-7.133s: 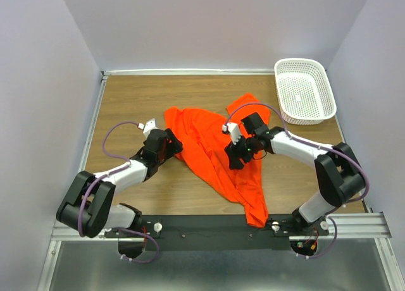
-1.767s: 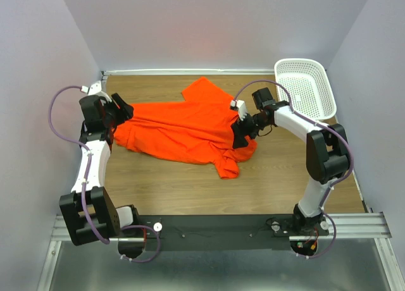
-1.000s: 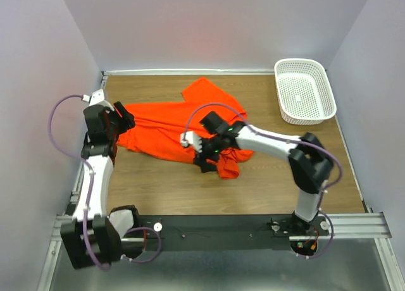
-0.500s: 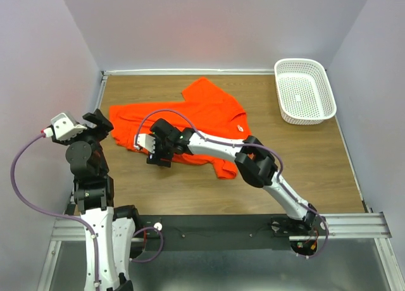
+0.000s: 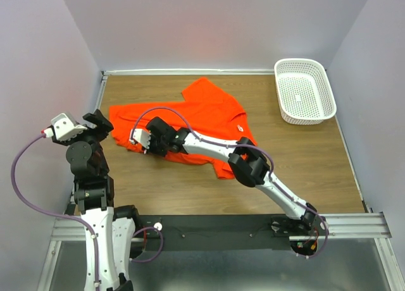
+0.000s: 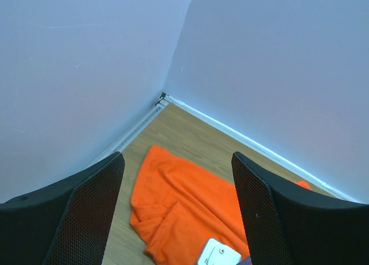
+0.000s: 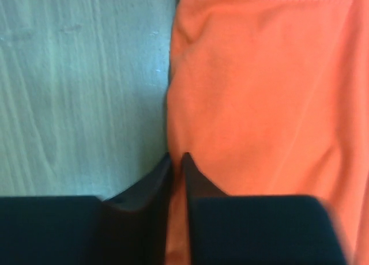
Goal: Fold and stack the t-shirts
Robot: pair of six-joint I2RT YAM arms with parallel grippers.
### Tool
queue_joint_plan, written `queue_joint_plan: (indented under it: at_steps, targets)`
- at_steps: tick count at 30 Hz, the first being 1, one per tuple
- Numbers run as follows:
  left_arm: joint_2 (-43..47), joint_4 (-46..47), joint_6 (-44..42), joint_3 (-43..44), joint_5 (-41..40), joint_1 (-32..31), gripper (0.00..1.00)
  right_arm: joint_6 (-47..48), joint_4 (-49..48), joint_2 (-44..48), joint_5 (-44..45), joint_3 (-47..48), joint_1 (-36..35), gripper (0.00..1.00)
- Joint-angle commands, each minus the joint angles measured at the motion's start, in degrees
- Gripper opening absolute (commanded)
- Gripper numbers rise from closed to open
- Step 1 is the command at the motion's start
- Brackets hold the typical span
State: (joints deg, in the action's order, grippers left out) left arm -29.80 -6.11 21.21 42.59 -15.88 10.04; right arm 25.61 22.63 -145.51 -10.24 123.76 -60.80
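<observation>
While the small white neck label [image 5: 241, 128] is too tiny to read, the plain orange t-shirt [image 5: 196, 111] lies rumpled on the wood-grain bench [image 5: 304, 158]; the right end effector [image 7: 176, 160] pinches its soft edge, and the left end effector [image 6: 176, 161], raised with mesh-textured fingers [image 6: 92, 213] spread, grips nothing

White-and-black jointed arms [image 5: 212, 145] trail purple cables [image 5: 159, 109]; pincer fingers [image 6: 95, 201] are black mesh.
</observation>
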Motion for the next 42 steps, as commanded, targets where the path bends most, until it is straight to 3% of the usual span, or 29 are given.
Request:
queue_joint_plan:
  at_steps: [1, 3, 9, 16, 17, 18, 19, 20, 22, 27, 31, 35, 36, 41, 42]
  targets:
    - [1.1, 0.7, 0.1, -0.5, -0.7, 0.1, 0.83, -1.4, 2.1, 1.1, -2.8, -6.3, -1.0, 0.10]
    - [1.1, 0.7, 0.1, -0.4, -0.7, 0.0, 0.83, -2.0, 2.1, 4.3, -7.0, -9.7, -1.5, 0.01]
    - [0.4, 0.8, 0.1, -0.4, -0.3, 0.0, 0.83, -1.5, 2.2, 16.9, -21.7, -22.8, -6.2, 0.01]
    - [-1.5, 0.8, 0.1, -0.5, 1.5, 0.0, 0.83, -1.8, 2.2, 20.9, -18.2, -25.9, -7.9, 0.04]
    - [-1.8, 0.8, 0.1, -0.5, 2.3, 0.0, 0.83, -1.7, 2.3, 21.1, -17.3, -25.8, -7.8, 0.06]
    - [-3.1, 0.7, 0.1, -0.3, 2.7, 0.0, 0.83, -1.7, 2.3, 21.3, -16.0, -25.4, -7.8, 0.14]
    - [-3.5, 0.6, 0.0, -0.1, 3.0, 0.0, 0.83, -1.7, 2.3, 21.2, -15.8, -25.5, -7.8, 0.14]
    - [-4.0, 0.6, 0.0, -0.1, 3.0, 0.1, 0.83, -1.7, 2.3, 21.4, -15.9, -25.4, -7.8, 0.14]
    - [-4.8, 0.4, -0.1, 0.1, 3.0, 0.0, 0.83, -1.3, 2.5, 22.7, -19.6, -27.2, -7.8, 0.00]
    - [-4.2, 0.7, 0.1, -0.1, 3.5, 0.0, 0.83, 5.4, 4.3, 28.6, -28.5, -33.5, -7.9, 0.01]
    - [-4.8, 1.2, 0.1, -0.3, 4.5, 0.1, 0.83, 9.0, 8.6, 29.5, -30.4, -36.6, -9.0, 0.01]
    - [-6.8, 1.3, 0.1, -0.1, 6.0, 0.1, 0.83, 10.9, 11.6, 29.3, -30.5, -38.7, -11.3, 0.13]
    - [-7.5, 1.4, 0.1, -0.1, 6.8, 0.1, 0.83, 10.6, 11.6, 29.6, -30.4, -39.0, -11.4, 0.24]
    - [-10.3, 1.7, 0.1, -0.1, 9.5, 0.0, 0.83, 11.5, 11.9, 35.9, -25.9, -41.8, -11.4, 0.43]
    - [-11.4, 1.6, 0.2, -0.1, 10.6, 0.0, 0.83, 10.9, 11.9, 37.1, -23.0, -42.4, -11.1, 0.52]
